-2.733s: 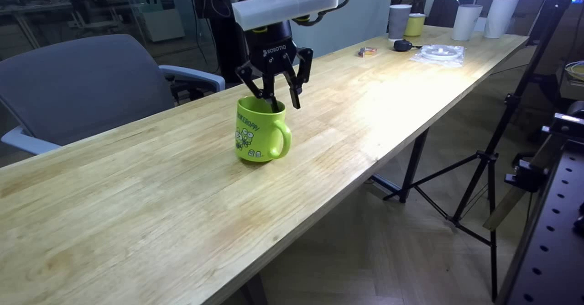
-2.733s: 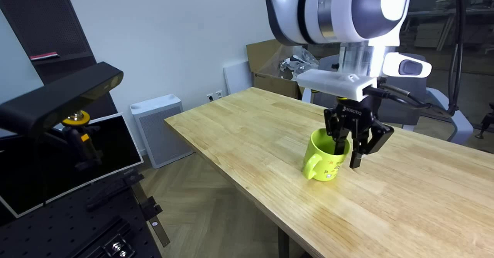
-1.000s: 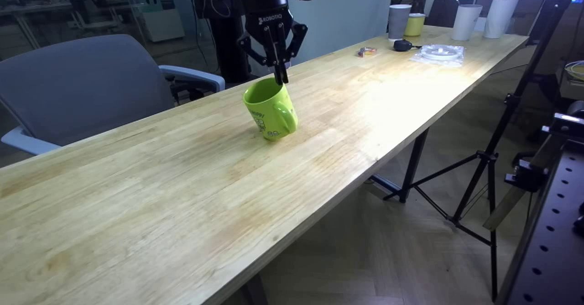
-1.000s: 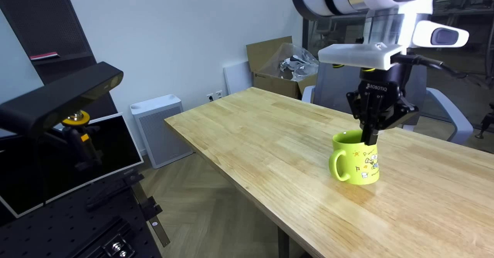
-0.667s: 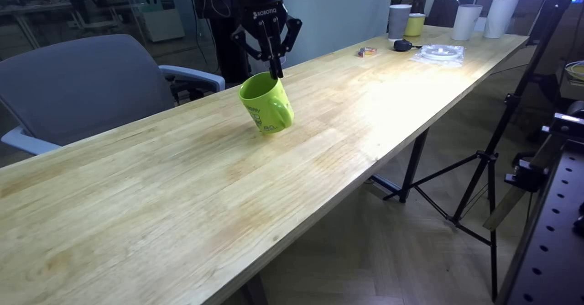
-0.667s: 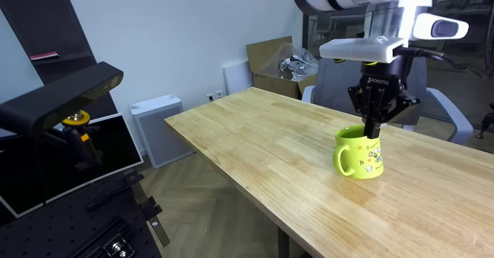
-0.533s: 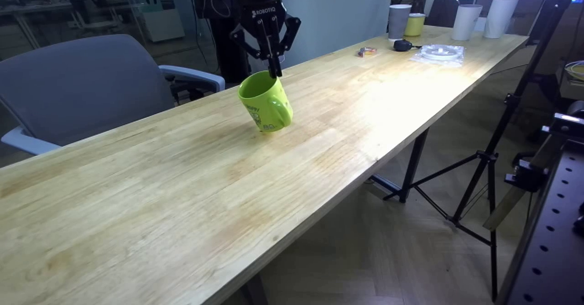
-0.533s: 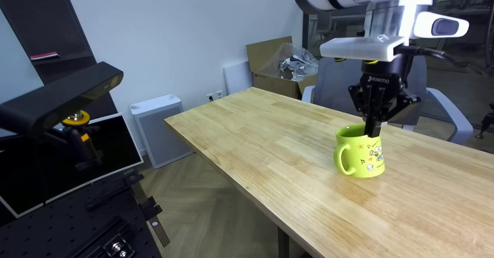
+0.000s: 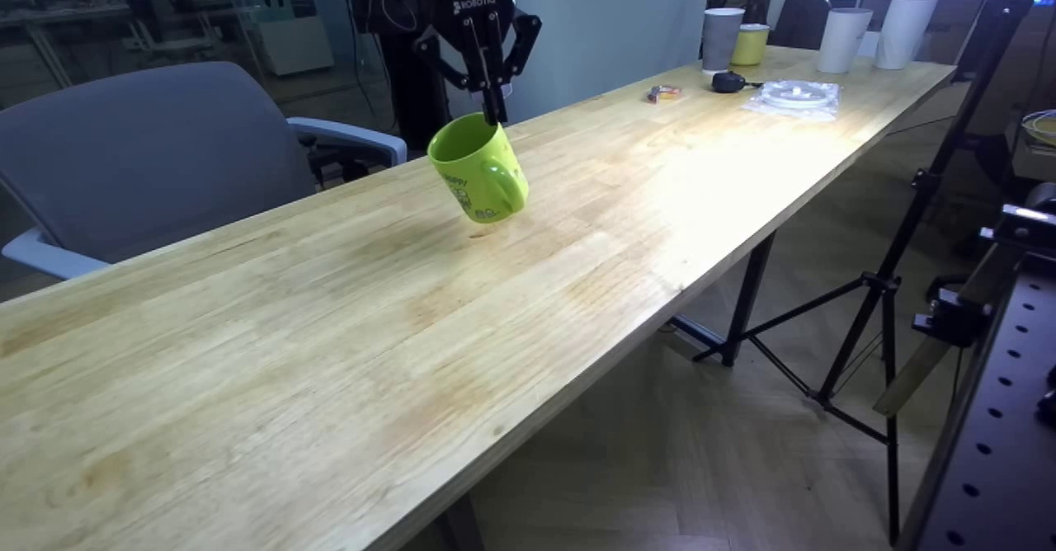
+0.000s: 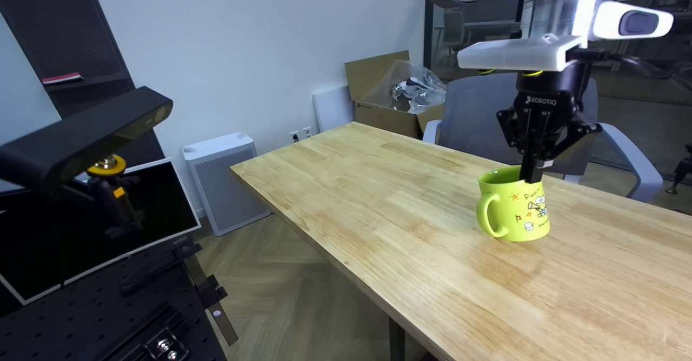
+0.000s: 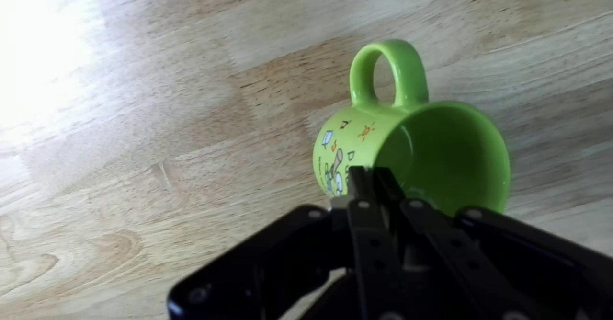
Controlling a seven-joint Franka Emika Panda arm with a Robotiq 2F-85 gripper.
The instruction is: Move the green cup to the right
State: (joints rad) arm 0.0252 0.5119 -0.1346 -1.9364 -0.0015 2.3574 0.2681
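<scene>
The green cup (image 9: 483, 178) is a bright lime-green mug with cartoon prints and a side handle. It shows in both exterior views (image 10: 511, 209) and in the wrist view (image 11: 352, 135). My gripper (image 9: 494, 119) is shut on the wall of the cup at its rim, with one finger inside and one outside. This also shows in an exterior view (image 10: 531, 176) and in the wrist view (image 11: 371, 170). The cup hangs tilted, a little above the wooden table (image 9: 330, 353). Its handle is free and its mouth is open towards the wrist camera.
A grey cup (image 9: 722, 41), a yellow cup (image 9: 750, 45) and white tumblers (image 9: 843, 41) stand at the table's far end. A bagged white item (image 9: 796, 96), a black object (image 9: 728, 82) and a small packet (image 9: 663, 94) lie there too. A chair (image 9: 157, 155) stands beside the table.
My gripper was open with one finger inside the standing cup. It has shut on the cup wall, and the cup has tilted and risen, moving right in an exterior view.
</scene>
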